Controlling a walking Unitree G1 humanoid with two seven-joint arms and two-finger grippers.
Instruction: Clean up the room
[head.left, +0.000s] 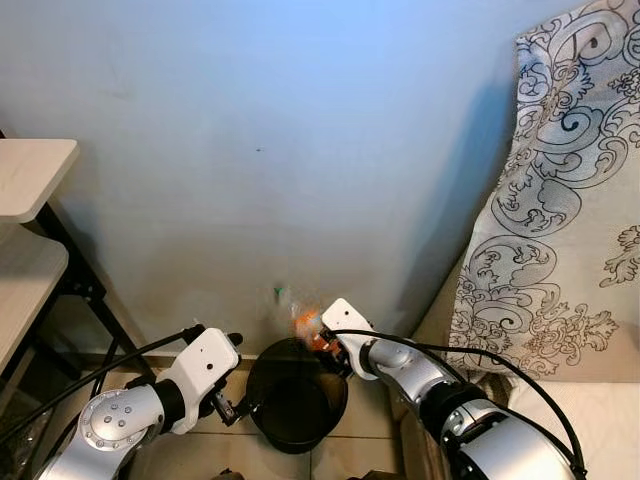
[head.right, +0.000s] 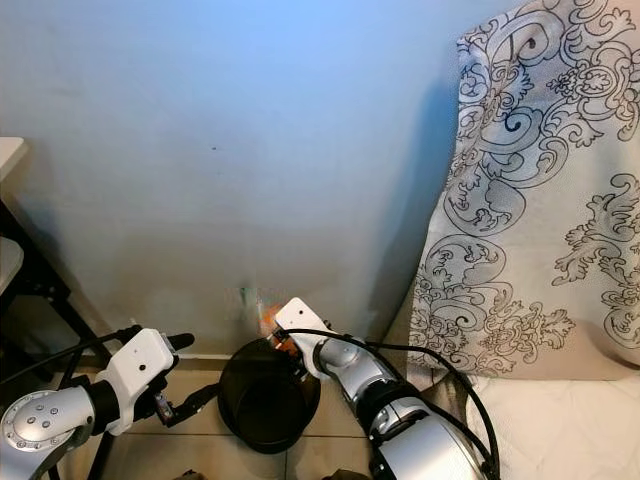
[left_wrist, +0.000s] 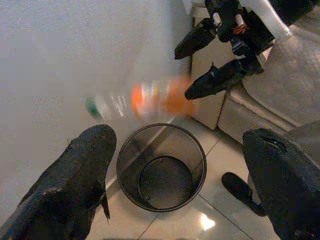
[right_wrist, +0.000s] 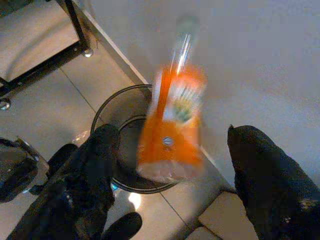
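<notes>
While the black wire bin (head.left: 296, 396) stands on the tiled floor (left_wrist: 220, 210) close against the pale blue wall (head.left: 300, 150), an orange-labelled plastic bottle (right_wrist: 172, 127) hangs blurred in the air just above the bin's rim on the wall side. The right gripper (head.left: 322, 338) sits over the bin's right edge, its two black fingers (right_wrist: 265, 170) spread wide on either side of the bottle without touching it, so it grips nothing. The blur and the gap around the bottle suggest it is loose and dropping, let go over the mouth of the bin so that it falls inside rather than on the floor.

The left gripper (head.left: 232, 405) hovers at the bin's left edge, its fingers (left_wrist: 85, 165) also parted and empty; it looks to be placed there to steady or guard the bin, though I cannot tell whether it touches the rim. The bin's bottom looks bare in the left wrist view.

A beige sofa (left_wrist: 260, 110) stands just right of the bin, with a patterned curtain (head.left: 560, 200) above it, and a light shelf unit on a black frame (head.left: 30, 220) is well off to the left.

The bottle hangs near the wall edge of the opening rather than its centre, so it could clip the rim and bounce out.
</notes>
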